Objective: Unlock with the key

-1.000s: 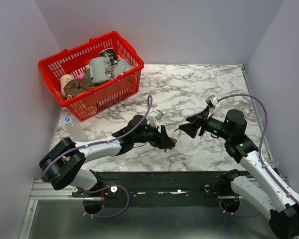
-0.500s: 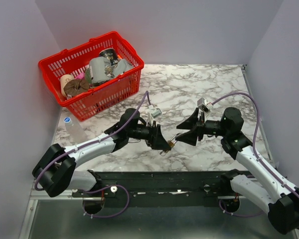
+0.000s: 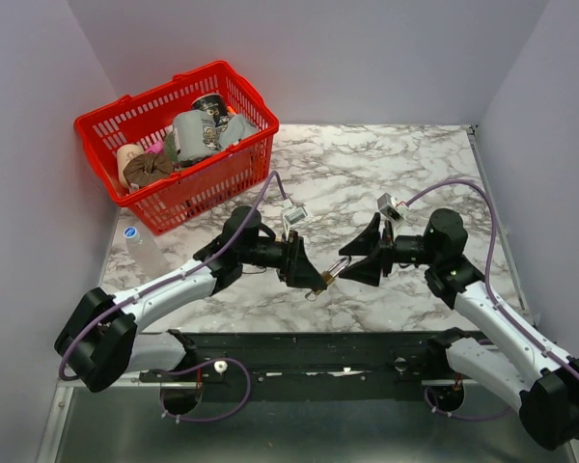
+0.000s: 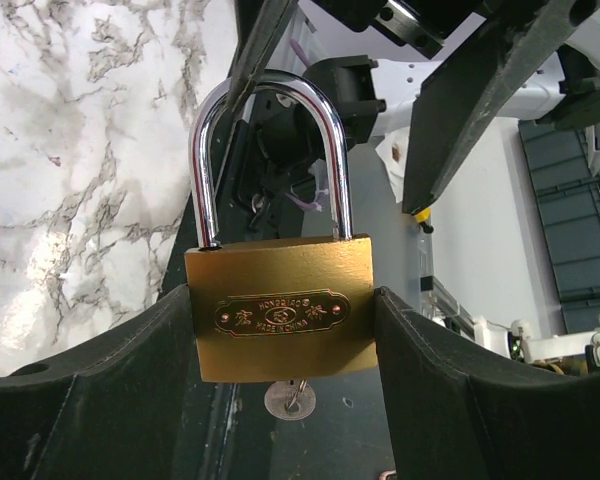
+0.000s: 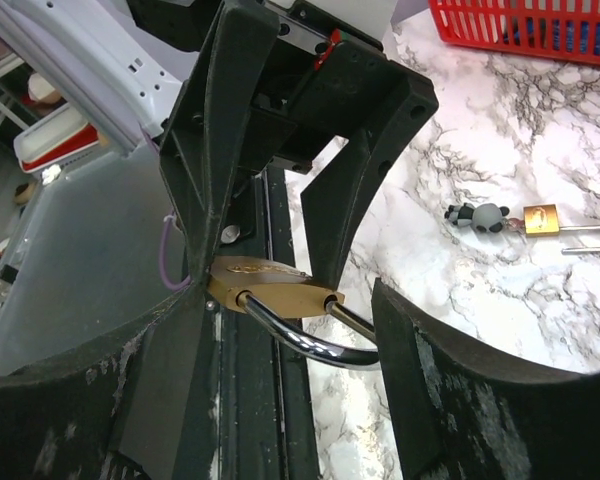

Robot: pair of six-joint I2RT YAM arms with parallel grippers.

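My left gripper (image 4: 280,330) is shut on a brass padlock (image 4: 280,320) and holds it on its side above the table's near edge, its fingers (image 4: 110,390) pressing both sides of the body. The silver shackle (image 4: 270,120) is seated in the body. A small silver round head on a wire ring (image 4: 290,402) hangs from the padlock's end opposite the shackle. I see no black-headed key. My right gripper (image 5: 300,390) is open, and its fingers (image 5: 450,400) straddle the shackle (image 5: 300,338). In the top view the grippers meet at the padlock (image 3: 326,277).
A second small brass padlock (image 5: 541,218) with a panda charm (image 5: 477,215) and thin silver rods (image 5: 592,230) lies on the marble table (image 3: 386,164). A red basket (image 3: 227,178) full of items stands at the back left. A plastic bottle (image 3: 140,246) stands at the left edge.
My right gripper has moved left around the shackle. My left gripper, still gripping the padlock, has moved up and slightly left.
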